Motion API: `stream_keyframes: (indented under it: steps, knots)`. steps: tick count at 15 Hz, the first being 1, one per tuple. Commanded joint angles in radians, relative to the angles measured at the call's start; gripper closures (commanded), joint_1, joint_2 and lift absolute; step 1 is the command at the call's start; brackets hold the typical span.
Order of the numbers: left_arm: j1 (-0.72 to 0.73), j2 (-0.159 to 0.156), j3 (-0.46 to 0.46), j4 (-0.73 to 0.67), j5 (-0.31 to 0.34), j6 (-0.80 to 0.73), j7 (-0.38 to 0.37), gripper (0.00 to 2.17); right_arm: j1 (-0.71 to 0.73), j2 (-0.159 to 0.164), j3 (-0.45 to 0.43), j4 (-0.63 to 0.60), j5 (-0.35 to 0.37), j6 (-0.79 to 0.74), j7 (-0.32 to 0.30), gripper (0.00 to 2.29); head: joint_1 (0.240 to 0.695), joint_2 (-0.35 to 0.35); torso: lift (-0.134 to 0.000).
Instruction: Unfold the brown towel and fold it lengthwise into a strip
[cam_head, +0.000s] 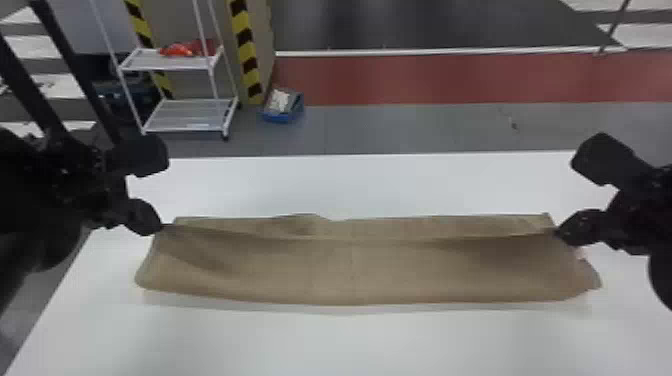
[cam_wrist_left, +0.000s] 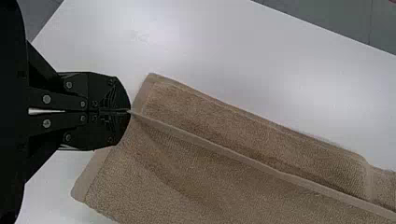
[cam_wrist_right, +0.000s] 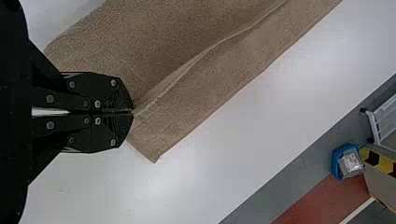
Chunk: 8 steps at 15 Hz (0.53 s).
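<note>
Left fingers (cam_wrist_left: 118, 99) and right fingers (cam_wrist_right: 121, 100) grasped brown towel (cam_head: 350, 270) at opposite ends of one edge, presumably for an even fold

Closed jaws (cam_wrist_left: 130, 111) pinch the brown towel's (cam_wrist_left: 196, 172) edge.

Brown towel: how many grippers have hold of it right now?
2. The left gripper pinches a long edge near the left end of the brown towel, and the right gripper pinches that edge near the right end.
</note>
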Motion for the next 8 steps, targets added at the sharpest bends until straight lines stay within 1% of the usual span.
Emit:
stream_keyframes:
  steps: [1, 2, 3, 8]
  knots:
    - [-0.039, -0.013, -0.032, 0.043, -0.003, 0.000, 0.001, 2.14, -0.027, 0.003, 0.024, 0.027, 0.007, -0.005, 0.006, 1.12, 0.695, 0.057, -0.125]
    - [-0.045, -0.019, -0.035, 0.056, -0.009, 0.000, 0.001, 2.15, -0.033, 0.003, 0.030, 0.038, 0.013, -0.008, 0.006, 1.12, 0.695, 0.058, -0.125]
    - [-0.057, -0.019, -0.052, 0.069, -0.009, 0.000, 0.007, 2.14, -0.041, 0.003, 0.034, 0.053, 0.017, -0.011, 0.006, 1.12, 0.695, 0.058, -0.125]
    - [-0.092, -0.023, -0.080, 0.123, -0.009, 0.000, 0.021, 2.14, -0.090, 0.003, 0.057, 0.119, 0.028, -0.018, 0.006, 1.12, 0.695, 0.058, -0.125]
